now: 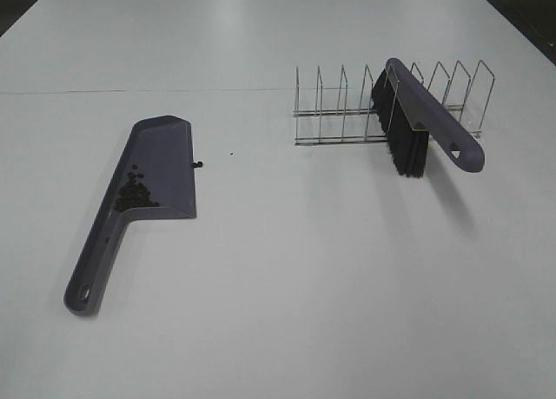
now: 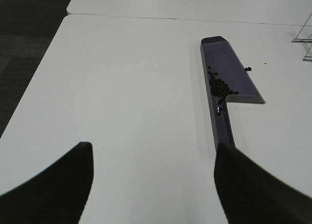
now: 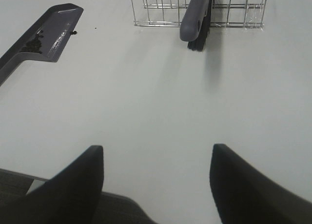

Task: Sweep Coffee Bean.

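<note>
1. Dustpan, purple-grey, lies flat on the white table, handle toward the near edge.
2. Coffee beans sit heaped inside the pan near its handle end; a couple of stray beans lie on the table just beside the pan's right rim.
3. Brush rests slotted in the wire rack, bristles down (handle overhanging the front).
4. Left gripper: fingers spread, holding nothing.
5. Right gripper: fingers likewise apart, empty.
6. No legible writing or brand marks.
</note>
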### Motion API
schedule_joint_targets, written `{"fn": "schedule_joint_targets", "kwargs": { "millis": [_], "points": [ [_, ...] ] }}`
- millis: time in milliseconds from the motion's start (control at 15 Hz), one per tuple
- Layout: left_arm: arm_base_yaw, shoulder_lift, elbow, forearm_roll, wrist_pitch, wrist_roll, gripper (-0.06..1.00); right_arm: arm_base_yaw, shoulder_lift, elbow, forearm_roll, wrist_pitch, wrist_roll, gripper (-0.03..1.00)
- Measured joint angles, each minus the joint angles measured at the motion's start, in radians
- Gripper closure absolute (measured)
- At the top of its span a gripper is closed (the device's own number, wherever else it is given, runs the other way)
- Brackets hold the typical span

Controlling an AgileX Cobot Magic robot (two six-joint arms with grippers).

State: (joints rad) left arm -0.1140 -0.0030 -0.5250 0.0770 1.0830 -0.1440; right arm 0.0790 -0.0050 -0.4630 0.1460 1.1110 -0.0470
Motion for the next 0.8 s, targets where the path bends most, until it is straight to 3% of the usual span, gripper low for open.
{"fn": "schedule_joint_targets", "kwargs": {
  "millis": [400, 800],
  "points": [
    [0.0, 0.0, 0.0, -0.007, 0.0, 0.0, 0.32, 0.0, 0.0, 0.011, -0.073, 0.001, 0.002, 0.39],
    [0.003, 0.0, 0.0, -0.008, 0.0, 0.0, 0.32, 0.0, 0.0, 0.011, -0.081, 0.001, 0.008, 0.39]
  ]
}}
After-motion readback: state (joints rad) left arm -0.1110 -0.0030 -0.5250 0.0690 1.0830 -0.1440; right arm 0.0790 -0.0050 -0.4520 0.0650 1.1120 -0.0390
